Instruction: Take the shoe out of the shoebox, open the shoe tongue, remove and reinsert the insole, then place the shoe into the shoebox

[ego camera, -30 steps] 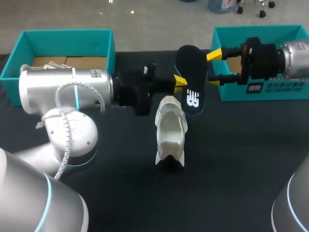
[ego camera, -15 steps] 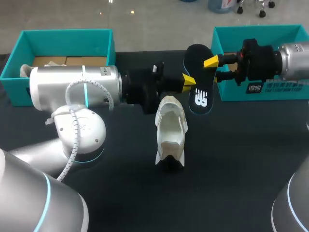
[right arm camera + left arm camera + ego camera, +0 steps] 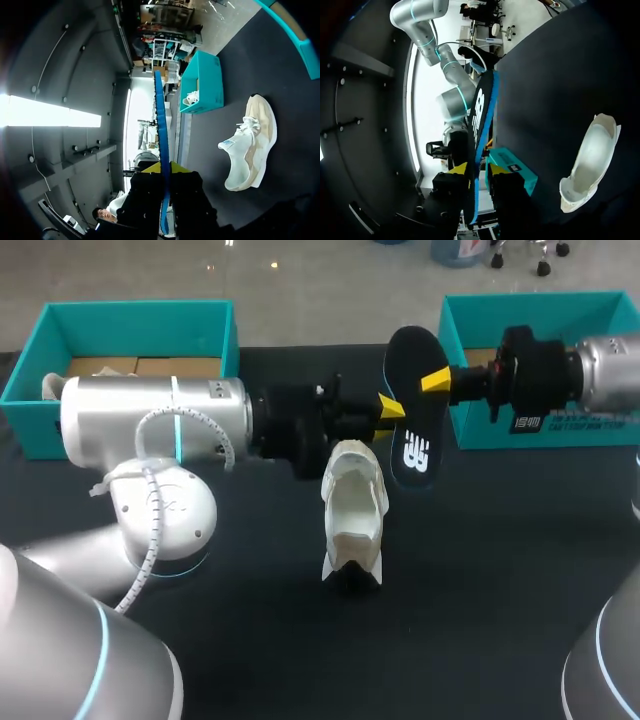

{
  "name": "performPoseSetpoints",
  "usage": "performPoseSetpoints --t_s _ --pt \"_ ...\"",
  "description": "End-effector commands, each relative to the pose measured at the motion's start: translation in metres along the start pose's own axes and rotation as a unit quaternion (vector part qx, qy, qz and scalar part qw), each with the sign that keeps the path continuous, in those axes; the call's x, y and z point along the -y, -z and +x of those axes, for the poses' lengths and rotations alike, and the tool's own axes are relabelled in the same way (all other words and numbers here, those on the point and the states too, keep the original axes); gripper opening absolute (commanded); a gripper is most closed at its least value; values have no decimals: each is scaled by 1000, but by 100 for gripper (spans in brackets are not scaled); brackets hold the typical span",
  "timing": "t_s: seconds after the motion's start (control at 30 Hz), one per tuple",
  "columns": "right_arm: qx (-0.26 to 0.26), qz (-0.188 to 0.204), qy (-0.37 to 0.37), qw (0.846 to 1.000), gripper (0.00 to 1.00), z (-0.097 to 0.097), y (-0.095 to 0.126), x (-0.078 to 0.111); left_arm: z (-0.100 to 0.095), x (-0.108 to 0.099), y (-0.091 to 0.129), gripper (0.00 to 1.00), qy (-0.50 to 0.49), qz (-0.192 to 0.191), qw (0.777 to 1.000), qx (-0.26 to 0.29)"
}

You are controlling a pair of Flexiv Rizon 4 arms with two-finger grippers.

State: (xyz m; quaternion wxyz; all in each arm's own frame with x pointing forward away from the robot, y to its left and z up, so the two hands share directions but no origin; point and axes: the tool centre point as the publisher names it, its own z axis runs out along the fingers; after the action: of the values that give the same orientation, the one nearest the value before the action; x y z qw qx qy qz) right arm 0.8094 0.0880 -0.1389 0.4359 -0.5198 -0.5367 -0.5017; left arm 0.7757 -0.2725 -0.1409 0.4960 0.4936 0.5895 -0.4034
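Observation:
A black insole (image 3: 411, 400) with a white logo hangs on edge above the table, between my two grippers. My right gripper (image 3: 437, 381) is shut on its upper part; in the right wrist view the blue-edged insole (image 3: 161, 145) stands pinched between the right gripper (image 3: 164, 171) fingers. My left gripper (image 3: 390, 408) is open around the insole (image 3: 479, 120), and the left wrist view shows a gap beside the sole between the left gripper (image 3: 479, 170) tips. The white shoe (image 3: 353, 508) lies on the dark table below them, opening up.
A teal shoebox (image 3: 130, 312) stands at the back left, behind my left arm. A second teal box (image 3: 470, 425) stands at the back right under my right arm. Dark table surface lies in front of and beside the shoe.
My right gripper has shut on the insole. My left gripper's fingers have parted from it. The insole has shifted a little to the right; the shoe has not moved.

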Motion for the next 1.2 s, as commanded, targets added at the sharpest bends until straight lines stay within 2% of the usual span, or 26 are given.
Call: performPoseSetpoints --t_s 0.03,0.3,0.57,0.67,1.03,1.2 --pt "-1 -3 -2 1000 0 -4 -1 2 -8 -2 13 100 3 5 999 -46" --pt "2 10 -4 1000 0 -9 -5 4 -7 -7 28 100 14 47 987 -155" --pt "7 21 -8 1000 0 -15 -9 7 -7 -11 37 100 26 82 953 -289" --pt "9 25 -8 1000 0 -16 -11 8 -7 -11 39 100 18 79 941 -329" --pt "11 29 -11 999 0 -17 -12 11 -7 -11 39 100 26 74 939 -336" --pt "29 47 -6 998 0 -19 -19 11 -7 -11 39 100 26 74 939 -336"
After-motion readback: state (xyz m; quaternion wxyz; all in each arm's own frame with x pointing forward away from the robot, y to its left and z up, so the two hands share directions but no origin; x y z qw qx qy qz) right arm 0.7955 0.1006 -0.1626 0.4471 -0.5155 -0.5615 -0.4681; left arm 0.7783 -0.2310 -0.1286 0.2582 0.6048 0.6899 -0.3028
